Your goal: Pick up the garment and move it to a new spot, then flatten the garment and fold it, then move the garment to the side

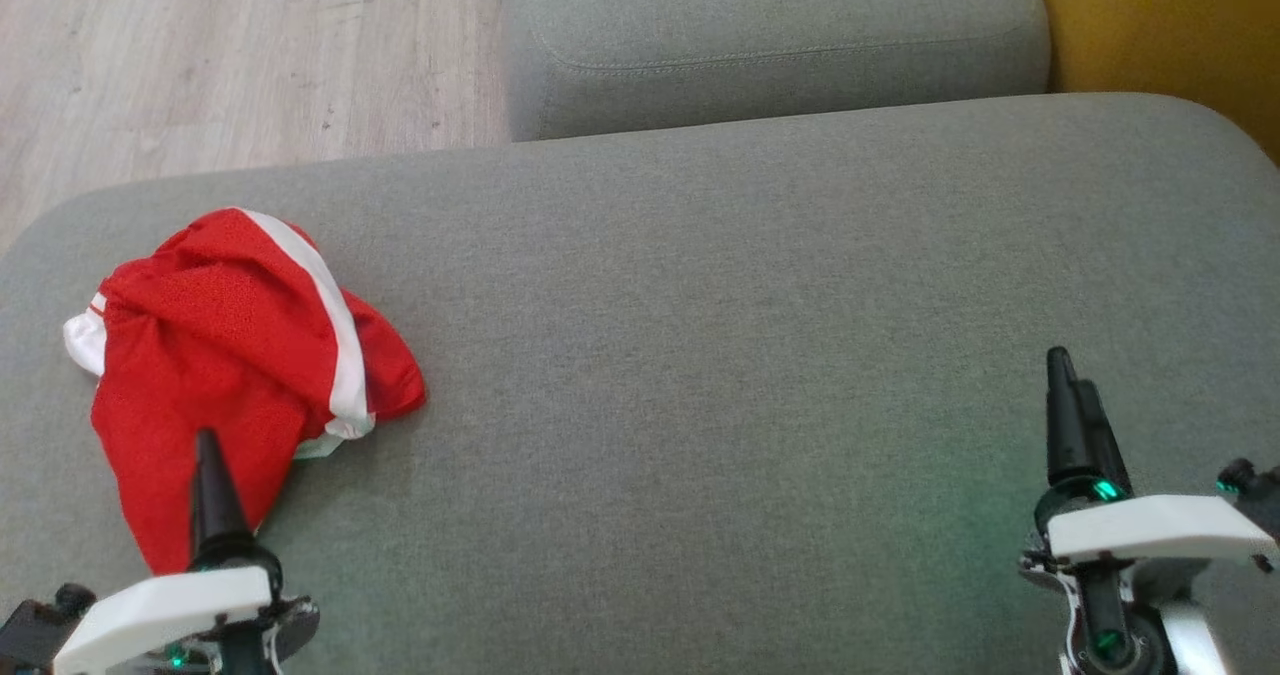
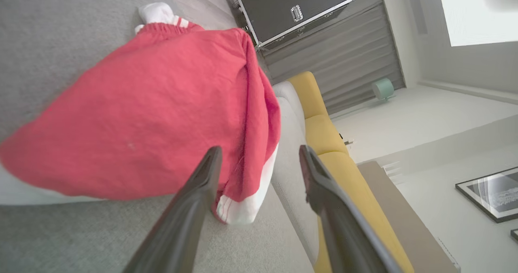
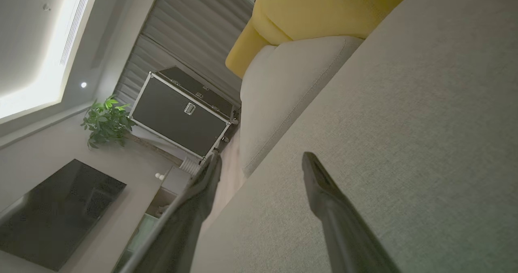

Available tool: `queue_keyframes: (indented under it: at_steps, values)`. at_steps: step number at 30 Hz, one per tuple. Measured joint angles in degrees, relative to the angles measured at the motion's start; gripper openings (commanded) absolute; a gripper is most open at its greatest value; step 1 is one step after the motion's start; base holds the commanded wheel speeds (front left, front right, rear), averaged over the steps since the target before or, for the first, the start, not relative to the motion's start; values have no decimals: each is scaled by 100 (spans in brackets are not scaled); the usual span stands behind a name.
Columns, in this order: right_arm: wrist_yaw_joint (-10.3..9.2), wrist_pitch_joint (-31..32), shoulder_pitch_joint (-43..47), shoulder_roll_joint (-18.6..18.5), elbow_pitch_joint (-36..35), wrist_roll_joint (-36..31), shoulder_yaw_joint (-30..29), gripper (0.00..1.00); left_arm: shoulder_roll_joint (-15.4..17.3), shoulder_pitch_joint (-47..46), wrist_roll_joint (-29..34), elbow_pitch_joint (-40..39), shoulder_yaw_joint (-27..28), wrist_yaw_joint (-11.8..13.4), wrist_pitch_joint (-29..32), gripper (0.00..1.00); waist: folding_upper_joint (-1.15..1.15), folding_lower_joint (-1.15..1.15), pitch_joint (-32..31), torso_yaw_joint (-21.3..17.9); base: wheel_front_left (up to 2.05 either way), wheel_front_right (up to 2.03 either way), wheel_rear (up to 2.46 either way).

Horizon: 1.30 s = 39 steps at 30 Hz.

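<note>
At the cushion's (image 1: 700, 355) left end, the crumpled garment (image 1: 240, 355) lies before the left gripper (image 2: 260, 151) — spread, seemingly ready to grasp; right gripper (image 3: 262, 156), also spread, hovers well apart.

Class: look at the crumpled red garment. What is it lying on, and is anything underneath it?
The red garment lies on the grey cushion, which shows all around it. White fabric peeks out at its edge. Anything beneath the heap is covered.
</note>
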Motion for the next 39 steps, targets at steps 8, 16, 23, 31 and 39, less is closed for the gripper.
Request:
queue_keyframes:
  at_steps: [8,16,23,31,39]
  values:
    - [0,-126,0,-1,-51,-700,102,100,1,3,849,-235,-225,82,-123,100,0,0,-2,-22,0,0,0]
    - [0,-259,-2,-1,-60,-1377,171,100,2,15,1674,-383,-480,90,-258,100,0,0,-6,-48,0,0,0]
    - [0,-365,-5,-2,-80,-1886,270,100,3,23,2274,-412,-627,132,-356,100,0,0,-19,-77,0,0,0]
    - [0,-481,-8,-3,-98,-2550,420,100,5,88,3111,-402,-783,183,-482,100,0,0,-49,-123,0,0,0]
    - [0,-641,-18,-5,-76,-3283,582,100,16,121,3950,-244,-923,285,-634,100,0,0,-65,-140,0,0,0]
